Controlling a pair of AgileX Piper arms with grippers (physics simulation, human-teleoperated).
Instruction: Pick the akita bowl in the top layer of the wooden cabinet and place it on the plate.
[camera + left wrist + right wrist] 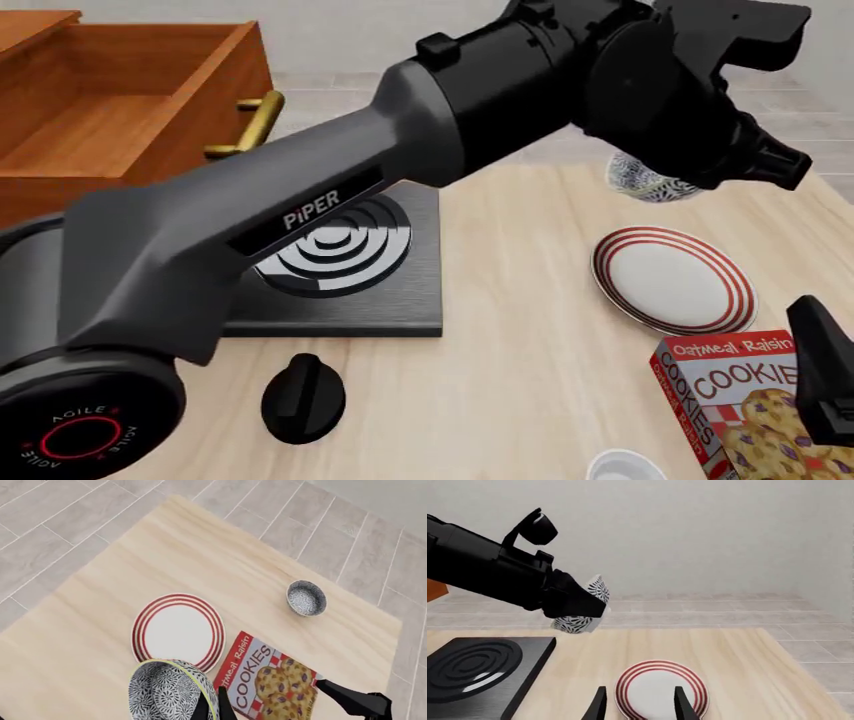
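Pale wood table (534, 330) stands on a grey tiled floor, with a plain wall behind. At the table's far left sits the wooden cabinet (80, 190); its top layer (120, 100) is pulled out, brass handle facing the table, and its visible interior holds nothing.

Left arm (334, 210) extends across the front view from lower left to upper right. Beneath it lies the black square stove (347, 270), with a black knob (303, 397) nearer the camera.

Left gripper (213, 707) is closed on the rim of the akita bowl (170, 690). The bowl is lifted clear of the table, tilted, beyond and above the plate (674, 278). The plate lies flat on the table, unoccupied.

Cookie box (754, 410) lies just beside the plate, on the near side. A second, smaller patterned bowl (306, 598) rests on the table, well apart from the plate.

Right gripper (640, 707) has its jaws open and holds nothing; in the right wrist view the plate appears between the fingers, farther along the table.
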